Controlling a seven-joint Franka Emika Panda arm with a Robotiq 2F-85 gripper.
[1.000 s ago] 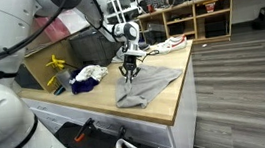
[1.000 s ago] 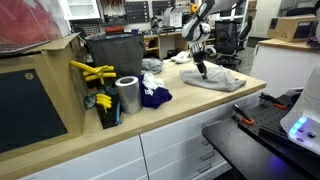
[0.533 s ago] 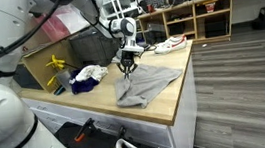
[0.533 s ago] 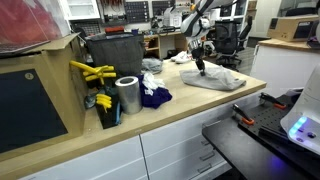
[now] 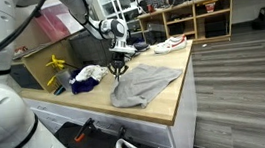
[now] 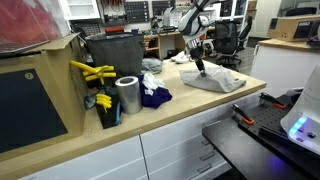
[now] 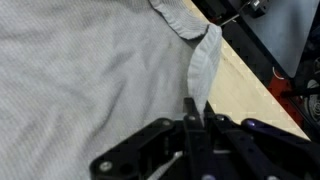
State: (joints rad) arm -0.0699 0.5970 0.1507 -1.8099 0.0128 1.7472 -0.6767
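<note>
The light grey woven cloth [image 5: 149,82] is lying spread and rumpled across the pale wooden table [image 5: 181,101], reaching close to the front edge in an exterior view. In an exterior view a silver metal cylinder [image 6: 127,95] is standing at the left and a dark blue crumpled fabric [image 6: 153,97] is lying just beside it. The cloth [image 6: 218,80] is resting well apart from both, toward the far end of the table [image 6: 200,118]. In the wrist view the cloth [image 7: 90,70] is filling most of the picture. Its weave is showing fine and even, with 1 hemmed edge folding up into a narrow ridge next to a strip of bare table [image 7: 248,95].

The hand [image 5: 119,71] is slanting down from the white arm [image 5: 95,28] at the cloth's left edge, near a white and blue bundle of fabric [image 5: 88,77]. In an exterior view the hand [image 6: 201,69] is hanging tilted over the cloth. In the wrist view the hand [image 7: 197,108] is clamping the raised fold, its 2 black fingers [image 7: 188,125] pressing together with the cloth between them.
</note>
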